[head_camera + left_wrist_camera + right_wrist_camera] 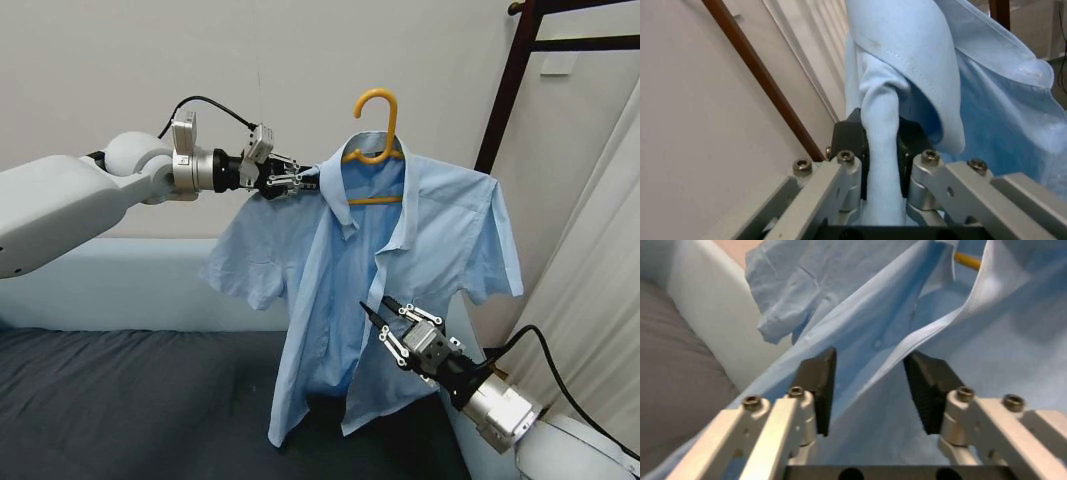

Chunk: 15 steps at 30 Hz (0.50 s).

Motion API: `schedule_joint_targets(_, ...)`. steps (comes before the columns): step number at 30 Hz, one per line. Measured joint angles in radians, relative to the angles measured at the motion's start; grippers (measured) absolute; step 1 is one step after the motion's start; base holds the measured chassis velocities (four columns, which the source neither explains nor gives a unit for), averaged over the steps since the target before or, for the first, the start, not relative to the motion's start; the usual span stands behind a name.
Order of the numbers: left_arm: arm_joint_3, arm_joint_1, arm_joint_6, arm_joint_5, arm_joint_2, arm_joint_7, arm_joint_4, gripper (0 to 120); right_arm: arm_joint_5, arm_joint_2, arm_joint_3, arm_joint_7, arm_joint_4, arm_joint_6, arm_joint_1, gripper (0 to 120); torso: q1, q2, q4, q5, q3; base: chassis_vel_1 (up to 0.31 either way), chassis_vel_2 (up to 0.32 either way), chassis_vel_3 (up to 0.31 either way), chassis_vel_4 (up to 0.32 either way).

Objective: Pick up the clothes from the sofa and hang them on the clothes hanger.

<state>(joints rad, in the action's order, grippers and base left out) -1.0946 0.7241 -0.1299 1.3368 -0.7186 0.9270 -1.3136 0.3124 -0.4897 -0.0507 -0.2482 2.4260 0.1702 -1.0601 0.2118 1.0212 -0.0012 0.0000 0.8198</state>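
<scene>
Grey sofa (pixel 120 400), white wall (pixel 100 60) | left claw (pixel 297 182) pinching shirt (pixel 440 240) — right claw (pixel 377 308) spread

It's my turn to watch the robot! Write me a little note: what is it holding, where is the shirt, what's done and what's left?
Left tool: shut on the blue shirt, pinching a fold at the shoulder beside the collar, held up high.
Right tool: open, low by the shirt's front edge, not clamping it.
Shirt: off the dark sofa, draped on the yellow hanger, front unbuttoned.
Done: shirt lifted and on the hanger.
Left: probably settle the pinched shoulder over the hanger, then release. I cannot tell what holds the hanger's hook.
</scene>
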Motion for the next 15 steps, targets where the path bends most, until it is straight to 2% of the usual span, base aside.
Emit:
schedule_joint_targets(2,0.037,-0.027,-0.008,0.000,-0.003,0.004,0.020,8,0.037,-0.025,-0.070,-0.001,0.024,-0.003,-0.075,52,0.000,0.000,0.0005,-0.0002,0.000,0.000,0.000,0.000,0.000)
schedule_joint_targets(3,0.037,-0.027,-0.008,0.000,-0.003,0.004,0.020,8,0.037,-0.025,-0.070,-0.001,0.024,-0.003,-0.075,52,0.000,0.000,0.0005,-0.0002,0.000,0.000,0.000,0.000,0.000)
schedule_joint_targets(5,0.063,-0.054,-0.012,-0.005,-0.007,0.009,0.037,8,0.116,-0.044,-0.177,-0.008,0.057,0.001,-0.171,62,0.000,0.000,0.0000,-0.0001,0.000,0.000,0.000,0.000,0.000)
schedule_joint_targets(6,0.063,-0.054,-0.012,-0.005,-0.007,0.009,0.037,8,0.116,-0.044,-0.177,-0.008,0.057,0.001,-0.171,62,0.000,0.000,0.0000,-0.0001,0.000,0.000,0.000,0.000,0.000)
schedule_joint_targets(9,0.075,-0.070,-0.013,-0.019,-0.012,0.043,0.051,8,0.292,-0.038,-0.385,0.032,0.075,0.029,-0.253,77,0.000,0.000,-0.0004,-0.0003,0.000,0.000,0.000,0.000,0.000)
schedule_joint_targets(11,0.076,-0.072,-0.013,-0.031,-0.018,0.070,0.061,8,0.416,-0.015,-0.489,0.068,0.077,0.040,-0.258,85,0.000,0.000,-0.0002,0.0002,0.000,0.000,0.000,0.000,0.000)
schedule_joint_targets(12,0.076,-0.072,-0.013,-0.031,-0.018,0.070,0.061,8,0.416,-0.015,-0.489,0.068,0.077,0.040,-0.258,85,0.000,0.000,-0.0002,0.0002,0.000,0.000,0.000,0.000,0.000)
schedule_joint_targets(15,0.080,-0.080,-0.013,-0.045,-0.021,0.102,0.063,8,0.594,0.050,-0.574,0.111,0.059,0.057,-0.198,96,0.000,0.000,-0.0001,0.0002,0.000,0.000,0.000,0.000,0.000)
